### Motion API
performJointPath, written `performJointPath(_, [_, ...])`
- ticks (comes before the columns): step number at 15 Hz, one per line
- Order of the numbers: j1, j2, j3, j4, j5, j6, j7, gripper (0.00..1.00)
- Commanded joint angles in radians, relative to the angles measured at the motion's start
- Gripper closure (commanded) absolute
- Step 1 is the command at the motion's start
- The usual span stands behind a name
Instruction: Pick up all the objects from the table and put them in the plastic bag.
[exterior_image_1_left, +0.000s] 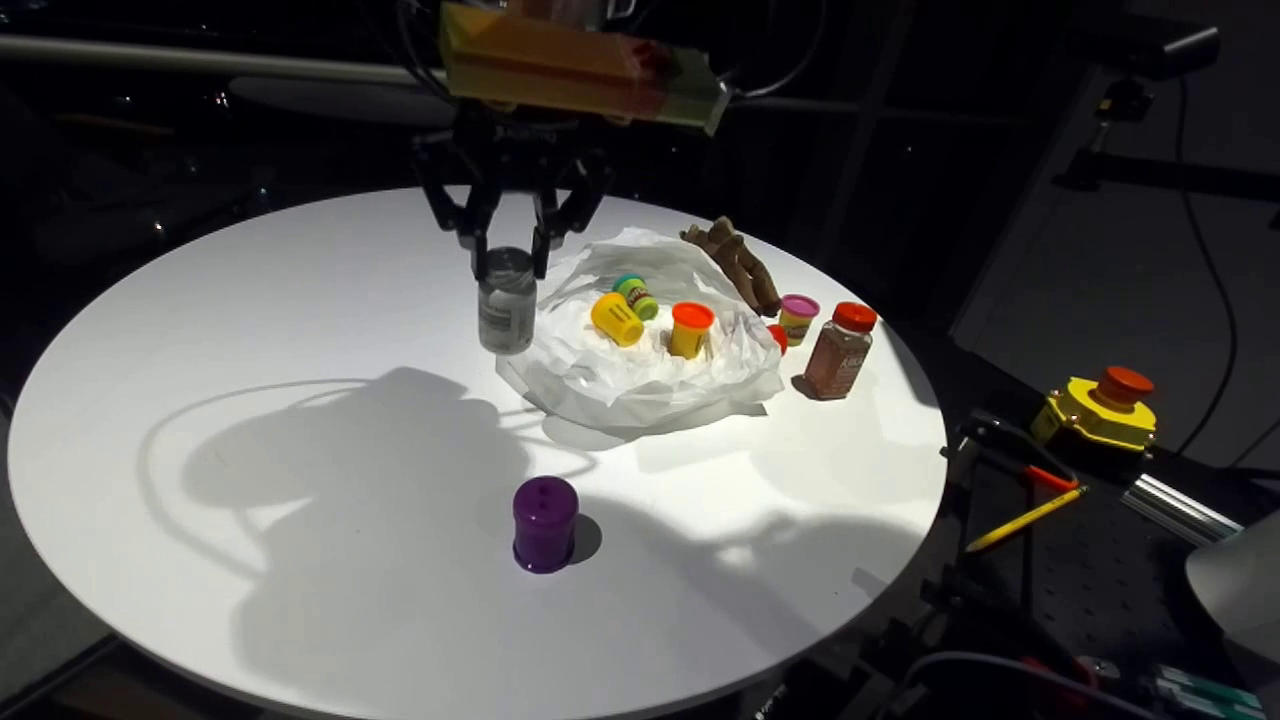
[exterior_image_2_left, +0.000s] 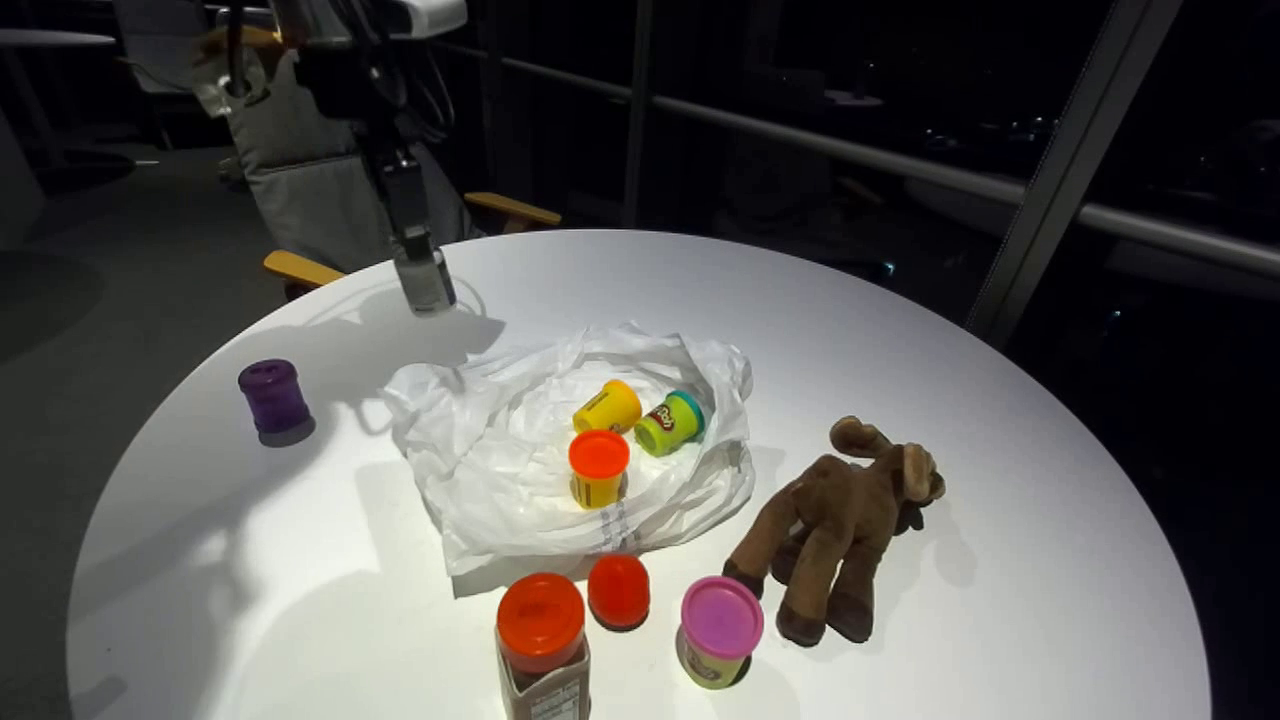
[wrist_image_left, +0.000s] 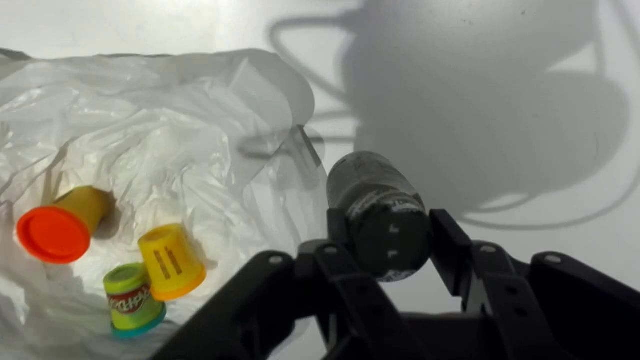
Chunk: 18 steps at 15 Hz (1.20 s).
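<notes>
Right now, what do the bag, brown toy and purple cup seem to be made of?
Bag: thin, glossy plastic film, by its shiny, translucent wrinkles. Brown toy: probably plush fabric; matte, velvety-looking surface. Purple cup: likely smooth, glossy plastic, given its highlights; other materials possible.

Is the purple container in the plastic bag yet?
No, in an exterior view the purple container stands directly on the white table, apart from the plastic bag.

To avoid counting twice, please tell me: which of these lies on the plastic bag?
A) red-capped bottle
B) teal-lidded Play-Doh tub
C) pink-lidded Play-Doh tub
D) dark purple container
B: an exterior view shows the teal-lidded Play-Doh tub lying on the plastic bag, beside the yellow-lidded tub.
</notes>
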<state>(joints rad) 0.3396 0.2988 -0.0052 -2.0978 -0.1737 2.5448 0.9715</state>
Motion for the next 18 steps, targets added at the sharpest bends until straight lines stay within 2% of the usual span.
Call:
performJointPath(1, [-0.008, -0.128, -0.025, -0.046, -0.122, -0.043, 0.088, 0.81])
performJointPath(3, [-0.038, -0.123, -0.025, -0.027, -0.174, -0.068, 0.109, 0.81])
performJointPath(5, [-0.074, -0.096, -0.020, -0.009, -0.176, -0.076, 0.094, 0.81])
performJointPath(11, [-0.154, 0.039, -0.036, 0.052, -0.129, -0.056, 0.051, 0.81])
performJointPath(18, [-0.191, 0.145, -0.052, 0.128, -0.040, -0.028, 0.042, 0.81])
